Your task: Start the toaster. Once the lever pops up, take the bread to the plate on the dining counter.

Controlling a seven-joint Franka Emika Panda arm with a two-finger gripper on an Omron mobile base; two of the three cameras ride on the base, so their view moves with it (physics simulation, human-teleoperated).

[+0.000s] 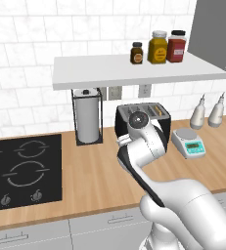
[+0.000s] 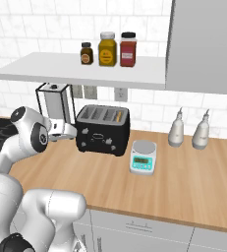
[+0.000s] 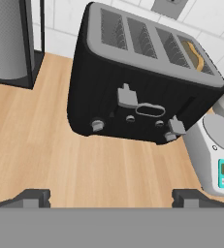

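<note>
Jaws spread wide and empty, short of the toaster (image 3: 142, 82) — its front levers (image 3: 127, 96) lie straight ahead and slightly up, bread (image 3: 195, 54) in the far-right slot.

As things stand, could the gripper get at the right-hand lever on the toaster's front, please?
Probably yes: the gripper is open and faces the toaster, with bare counter between. The scale beside that lever leaves little room.

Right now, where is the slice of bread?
The bread sits in the toaster, in the end slot nearest the white kitchen scale, on the wall counter between the paper towel holder and the scale.
</note>
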